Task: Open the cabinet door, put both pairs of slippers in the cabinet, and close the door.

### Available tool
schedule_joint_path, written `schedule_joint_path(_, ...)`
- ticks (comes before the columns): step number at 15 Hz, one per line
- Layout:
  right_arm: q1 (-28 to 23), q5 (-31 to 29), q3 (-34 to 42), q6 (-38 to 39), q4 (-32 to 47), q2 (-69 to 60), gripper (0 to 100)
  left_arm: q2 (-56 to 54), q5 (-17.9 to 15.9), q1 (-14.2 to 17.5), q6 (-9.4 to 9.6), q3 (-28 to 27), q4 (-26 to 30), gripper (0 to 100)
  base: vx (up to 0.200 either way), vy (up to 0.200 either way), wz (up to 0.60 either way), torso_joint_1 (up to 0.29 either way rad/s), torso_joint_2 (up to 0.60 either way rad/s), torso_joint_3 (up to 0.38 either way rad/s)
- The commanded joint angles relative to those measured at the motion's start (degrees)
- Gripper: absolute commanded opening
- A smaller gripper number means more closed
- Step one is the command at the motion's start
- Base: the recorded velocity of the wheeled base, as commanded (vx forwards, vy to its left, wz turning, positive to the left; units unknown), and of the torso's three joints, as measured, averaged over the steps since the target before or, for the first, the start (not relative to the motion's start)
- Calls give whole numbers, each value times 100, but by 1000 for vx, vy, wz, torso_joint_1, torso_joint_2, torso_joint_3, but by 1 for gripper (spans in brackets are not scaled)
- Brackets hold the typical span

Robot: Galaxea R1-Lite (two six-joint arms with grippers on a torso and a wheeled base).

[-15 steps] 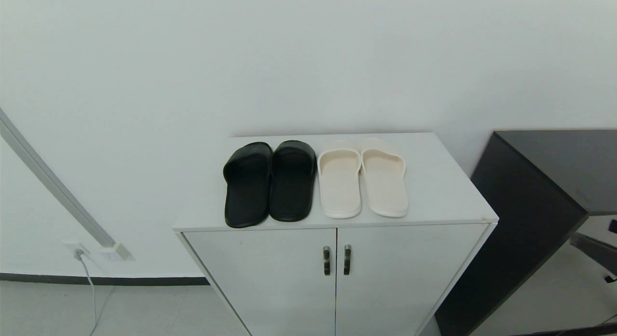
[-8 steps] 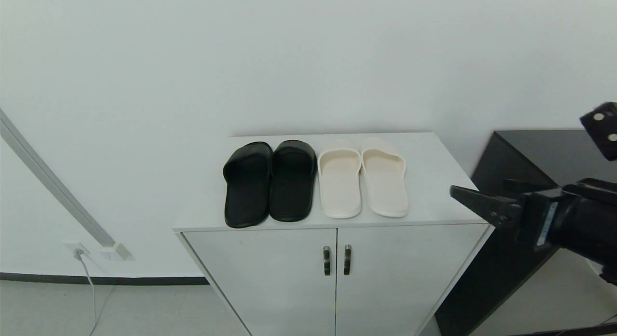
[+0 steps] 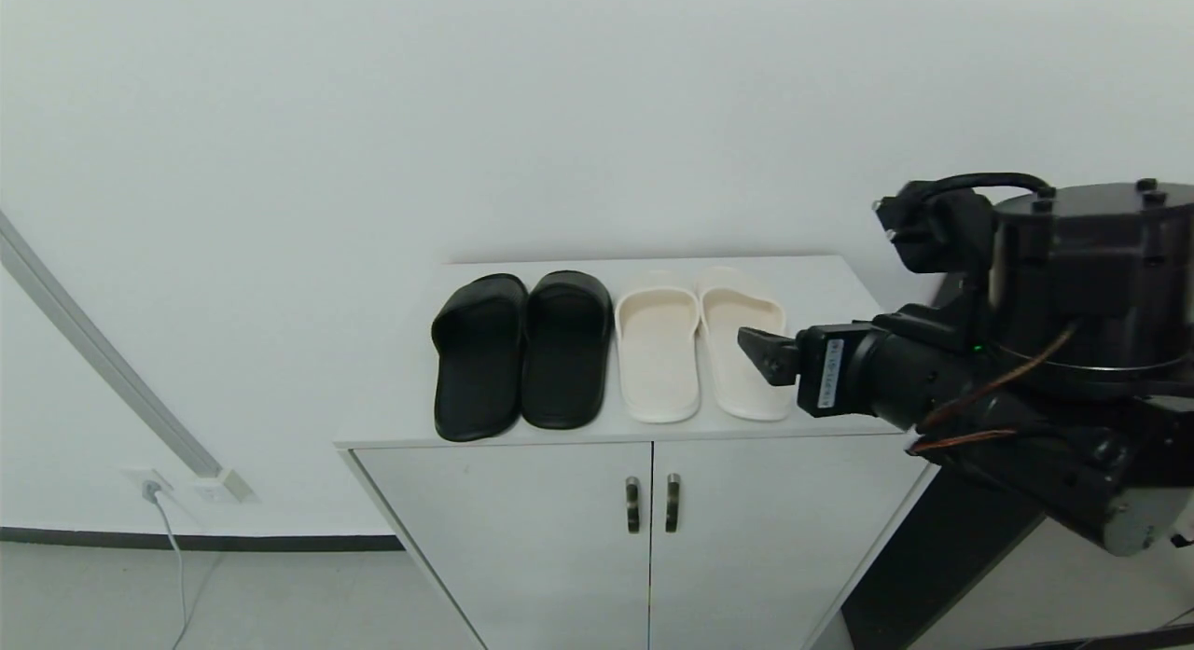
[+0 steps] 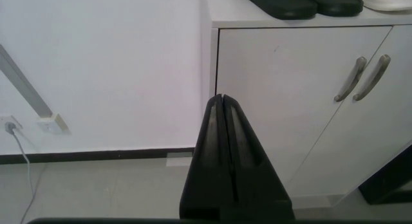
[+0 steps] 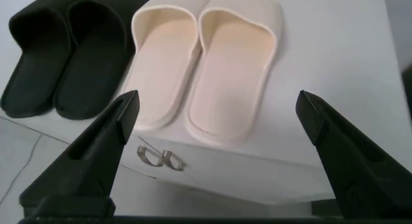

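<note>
- 2 pairs, black slippers [image 3: 520,352] and cream slippers [image 3: 701,347], lie on the cabinet [image 3: 821,296] top; doors [image 3: 522,538] shut.
- Right gripper [image 5: 217,102], jaws wide, hovers above the cabinet top over the cream pair: a low pass could knock them off.
- Right wrist view shows that gap; head view hides it. Left gripper [image 4: 222,108], pressed closed, sits low beside the cabinet.

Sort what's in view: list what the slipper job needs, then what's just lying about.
Job:
black slippers, cream slippers, white cabinet, door handles, open right pincer.

Lying about:
black desk, wall socket with cable, wall trunking.
</note>
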Motion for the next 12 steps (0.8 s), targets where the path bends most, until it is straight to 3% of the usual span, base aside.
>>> schedule_joint_path(1, 17, -203, -482, 1, -1, 684, 100, 0, -2, 1, -1, 0, -1, 0, 0, 0, 0, 0, 0, 0)
schedule_joint_path(8, 26, -783, -1476, 10, -423, 2082, 100, 0, -2, 1, -1, 0, -1, 0, 0, 0, 0, 0, 0, 0)
schedule_joint_path(12, -62, -792, -1827, -25, -546, 2424, 100, 0, -2, 1, -1, 0, -1, 0, 0, 0, 0, 0, 0, 0)
